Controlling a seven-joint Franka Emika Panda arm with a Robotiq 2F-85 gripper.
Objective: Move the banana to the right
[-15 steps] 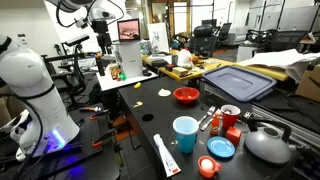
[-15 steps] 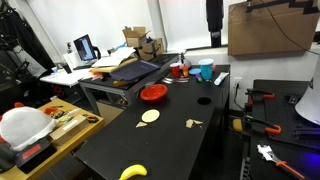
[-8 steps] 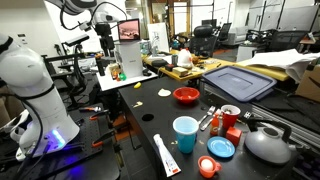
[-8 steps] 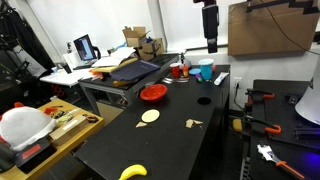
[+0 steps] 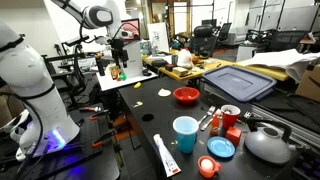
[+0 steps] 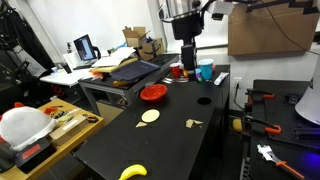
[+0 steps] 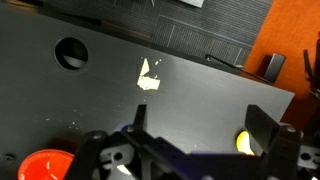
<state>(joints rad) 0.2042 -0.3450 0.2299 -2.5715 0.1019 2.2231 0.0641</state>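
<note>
Your arm (image 5: 96,15) has swung in high over the black table (image 6: 170,150), so the gripper (image 6: 187,58) now hangs on the banana's side of the red bowl (image 6: 153,93), jaws spread wide and empty. The banana (image 6: 133,172) lies untouched at the table's near end, well apart from the bowl. Your approach has only begun.

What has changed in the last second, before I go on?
The arm came down and in: the pincer dropped from the top of an exterior view to hang open above the table near the red bowl. It holds nothing. The banana, the bowl and the blue cup stayed where they were.
</note>
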